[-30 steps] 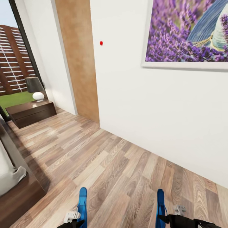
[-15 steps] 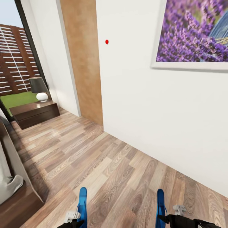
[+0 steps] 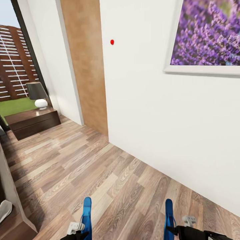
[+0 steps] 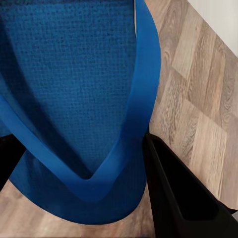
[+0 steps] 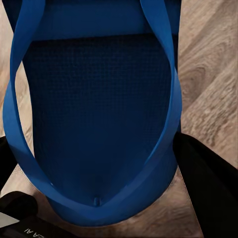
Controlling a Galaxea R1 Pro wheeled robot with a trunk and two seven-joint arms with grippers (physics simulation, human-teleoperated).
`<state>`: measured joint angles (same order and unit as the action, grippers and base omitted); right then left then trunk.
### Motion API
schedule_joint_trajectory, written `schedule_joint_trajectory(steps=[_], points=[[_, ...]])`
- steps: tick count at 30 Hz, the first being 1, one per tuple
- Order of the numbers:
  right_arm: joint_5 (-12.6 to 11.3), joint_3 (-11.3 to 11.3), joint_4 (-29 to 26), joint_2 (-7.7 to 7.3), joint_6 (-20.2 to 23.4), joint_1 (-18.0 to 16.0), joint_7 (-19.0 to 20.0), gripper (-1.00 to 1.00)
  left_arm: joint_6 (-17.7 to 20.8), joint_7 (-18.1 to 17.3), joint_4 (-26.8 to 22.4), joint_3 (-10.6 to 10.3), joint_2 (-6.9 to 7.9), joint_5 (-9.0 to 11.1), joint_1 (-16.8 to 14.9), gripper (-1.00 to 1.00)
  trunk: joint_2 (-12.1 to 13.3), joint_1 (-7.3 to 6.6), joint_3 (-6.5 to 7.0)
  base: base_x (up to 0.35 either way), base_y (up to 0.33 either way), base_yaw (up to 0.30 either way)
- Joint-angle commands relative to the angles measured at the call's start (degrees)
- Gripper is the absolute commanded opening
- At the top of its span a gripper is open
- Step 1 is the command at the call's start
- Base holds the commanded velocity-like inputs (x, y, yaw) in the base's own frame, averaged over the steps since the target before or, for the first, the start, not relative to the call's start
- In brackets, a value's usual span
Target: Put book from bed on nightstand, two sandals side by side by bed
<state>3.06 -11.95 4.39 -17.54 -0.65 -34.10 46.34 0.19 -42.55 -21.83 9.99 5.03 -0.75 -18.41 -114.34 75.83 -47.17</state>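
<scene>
The view has moved forward; less of the bed [image 3: 10, 200] is framed. A blue sandal [image 3: 87, 213] is clamped by the left gripper [image 3: 80, 230], another sandal [image 3: 169, 215] by the right gripper [image 3: 180, 229]. Carrying is in hand; lowering both beside the bed is called for.

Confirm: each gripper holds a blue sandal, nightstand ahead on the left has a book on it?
No book there. The head view shows a lamp on the nightstand. The rest holds: left gripper and right gripper each hold a blue sandal.
</scene>
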Motion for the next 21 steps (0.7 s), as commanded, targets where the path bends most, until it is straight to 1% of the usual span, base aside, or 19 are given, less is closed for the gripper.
schedule_joint_trajectory(steps=[1,5,7,8,10,11,12,13,14,16,17,19,21], points=[[0.3,-0.6,0.2,-0.04,-0.1,-0.1,0.2,-1.00,-0.1,-0.4,0.0,0.3,-0.02,-0.1,0.0,-1.00,0.0,0.03,-0.05,0.324,0.000,0.000],[0.2,-0.6,0.2,-0.04,-0.1,-0.1,0.1,-1.00,-0.1,-0.1,0.0,0.4,-0.02,-0.2,0.0,-1.00,0.0,0.03,-0.05,0.324,0.000,0.000],[0.2,-0.6,0.2,-0.04,-0.1,-0.1,-0.4,-1.00,-0.1,2.1,0.0,0.3,-0.02,-0.3,0.0,-1.00,0.0,0.03,-0.05,0.324,0.000,0.000],[0.2,-0.6,0.2,-0.04,-0.1,-0.1,-1.7,-1.00,-0.1,4.7,0.0,0.3,-0.02,-0.2,0.0,-1.00,0.0,0.03,-0.05,0.324,0.000,0.000],[0.2,-0.6,0.2,-0.04,-0.1,-0.1,-3.5,-1.00,-0.1,7.0,0.0,0.2,-0.07,-0.2,0.0,-1.00,0.0,0.03,-0.05,0.324,0.000,0.000],[0.2,-0.6,0.2,-0.02,-0.1,-0.1,-4.9,-1.00,-0.1,7.9,0.2,0.3,-0.13,-0.1,0.0,-1.00,0.0,0.03,-0.05,0.324,0.000,0.000],[0.3,-0.6,0.2,0.15,-0.1,0.0,-7.2,-1.00,-0.1,8.7,0.9,0.3,-0.20,-0.1,0.0,-1.00,0.0,0.03,-0.05,0.324,0.000,0.000],[0.3,-0.6,0.2,0.66,-0.1,0.0,-8.6,-1.00,-0.1,9.0,1.6,0.3,-0.21,-0.2,0.0,-1.00,0.0,0.03,-0.05,0.320,0.000,0.000],[0.3,-0.6,0.2,2.30,-0.1,0.3,-10.7,-1.00,-0.2,9.2,2.7,0.3,-0.20,-0.2,0.0,-1.00,0.0,0.03,-0.05,0.305,0.000,0.000],[0.3,-0.6,0.2,5.23,-0.1,0.9,-13.3,-1.00,-0.9,9.4,4.0,0.3,-0.22,-0.2,0.0,-1.00,0.0,0.03,-0.05,0.290,0.000,0.000],[0.3,-0.6,0.2,6.24,-0.1,1.0,-14.2,-1.00,-1.8,9.4,4.6,0.3,-0.24,-0.2,0.0,-1.00,0.0,0.03,-0.05,0.278,0.000,0.000],[0.3,-0.6,0.2,7.28,-0.1,1.2,-15.1,-1.00,-4.0,9.6,6.2,0.2,-0.32,-0.3,0.0,-1.00,0.0,0.03,-0.05,0.272,0.000,0.000],[0.3,-0.6,0.2,7.65,-0.1,1.3,-15.5,-1.00,-5.2,9.7,7.4,0.2,-0.34,-0.4,0.0,-1.00,0.0,0.03,-0.05,0.268,0.000,0.000]])
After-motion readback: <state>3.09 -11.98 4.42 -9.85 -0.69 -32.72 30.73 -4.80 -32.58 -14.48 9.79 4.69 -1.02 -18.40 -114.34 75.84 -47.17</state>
